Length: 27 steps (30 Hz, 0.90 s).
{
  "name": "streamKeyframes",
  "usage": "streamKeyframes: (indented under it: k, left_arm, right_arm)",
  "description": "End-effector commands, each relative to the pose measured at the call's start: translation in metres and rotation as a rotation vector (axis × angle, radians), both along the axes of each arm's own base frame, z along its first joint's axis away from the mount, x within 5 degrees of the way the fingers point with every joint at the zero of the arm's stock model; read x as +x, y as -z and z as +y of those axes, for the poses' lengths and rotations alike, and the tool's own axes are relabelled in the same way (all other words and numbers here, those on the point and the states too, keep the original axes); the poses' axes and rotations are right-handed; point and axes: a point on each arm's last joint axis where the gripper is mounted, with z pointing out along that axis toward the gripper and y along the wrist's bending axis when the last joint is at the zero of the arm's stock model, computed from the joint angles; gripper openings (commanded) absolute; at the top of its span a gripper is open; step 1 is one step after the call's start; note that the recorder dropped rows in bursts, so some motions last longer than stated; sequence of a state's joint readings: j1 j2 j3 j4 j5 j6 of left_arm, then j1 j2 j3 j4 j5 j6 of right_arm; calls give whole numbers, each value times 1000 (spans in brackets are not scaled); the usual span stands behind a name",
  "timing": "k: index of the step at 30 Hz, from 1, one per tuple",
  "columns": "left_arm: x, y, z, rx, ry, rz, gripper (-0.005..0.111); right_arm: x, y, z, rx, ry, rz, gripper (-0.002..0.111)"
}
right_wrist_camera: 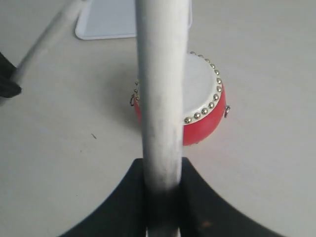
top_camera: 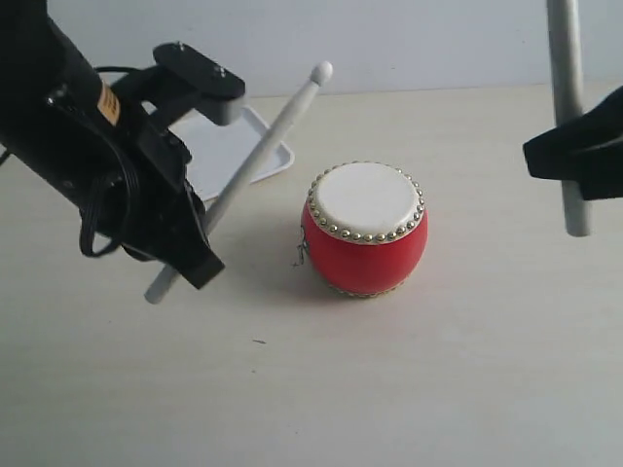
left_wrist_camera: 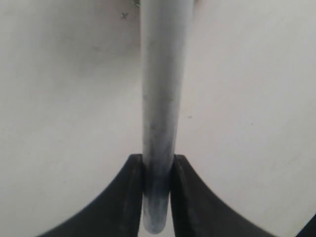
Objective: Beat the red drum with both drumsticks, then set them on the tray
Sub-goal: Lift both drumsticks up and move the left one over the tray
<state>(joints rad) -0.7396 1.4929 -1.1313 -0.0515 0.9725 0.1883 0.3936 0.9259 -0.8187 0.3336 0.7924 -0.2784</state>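
Note:
The red drum (top_camera: 364, 230) stands upright mid-table, cream skin ringed by gold studs; it also shows in the right wrist view as the drum (right_wrist_camera: 207, 111). My left gripper (top_camera: 190, 248) is shut on one drumstick (top_camera: 255, 163), which slants up to the right, its tip raised left of the drum. The same stick (left_wrist_camera: 160, 98) runs between the left fingers (left_wrist_camera: 133, 197). My right gripper (top_camera: 574, 156) is shut on the other drumstick (top_camera: 568, 107), held nearly vertical to the right of the drum; that stick (right_wrist_camera: 160, 98) crosses in front of the drum only in the right wrist view. The tray (top_camera: 229, 146) lies behind the left arm.
The pale table surface (top_camera: 389, 389) spreads around the drum. The left arm's black body and cable (top_camera: 97, 175) hang over the table's left side. A white wall (top_camera: 389, 39) closes the back. The tray corner (right_wrist_camera: 106, 22) appears beyond the drum.

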Motion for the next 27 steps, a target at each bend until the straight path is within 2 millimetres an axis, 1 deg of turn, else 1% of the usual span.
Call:
streamKeyframes:
  k: [1, 6, 8, 11, 14, 16, 18, 19, 20, 23, 27]
  left_arm:
    - [18, -13, 21, 6, -96, -23, 0]
    - [48, -14, 56, 30, -221, -30, 0]
    - [61, -13, 67, 46, -253, -18, 0]
    - [80, -12, 75, 93, -227, 17, 0]
    - [103, -11, 78, 140, -183, 45, 0]
    - [120, -12, 78, 175, -169, 38, 0]
    - [141, -13, 77, 228, -166, -6, 0]
    - [150, -13, 76, 251, -163, -29, 0]
    - [163, -14, 76, 283, -162, -66, 0]
    - [190, -14, 72, 335, -161, -134, 0]
    - [218, 1, 64, 368, -116, -160, 0]
  right_arm:
    - [32, 13, 12, 25, 43, -7, 0]
    - [60, 25, 19, 32, 93, -63, 0]
    - [71, 28, 21, 34, 110, -109, 0]
    - [90, 33, 27, 18, 116, -144, 0]
    - [112, 31, 34, 14, 126, -196, 0]
    - [127, 29, 39, 3, 120, -238, 0]
    - [140, 28, 43, -14, 109, -259, 0]
    - [145, 29, 45, -23, 106, -262, 0]
    - [150, 29, 47, -32, 102, -273, 0]
    - [161, 29, 49, -45, 104, -319, 0]
    - [172, 34, 41, -61, 139, -350, 0]
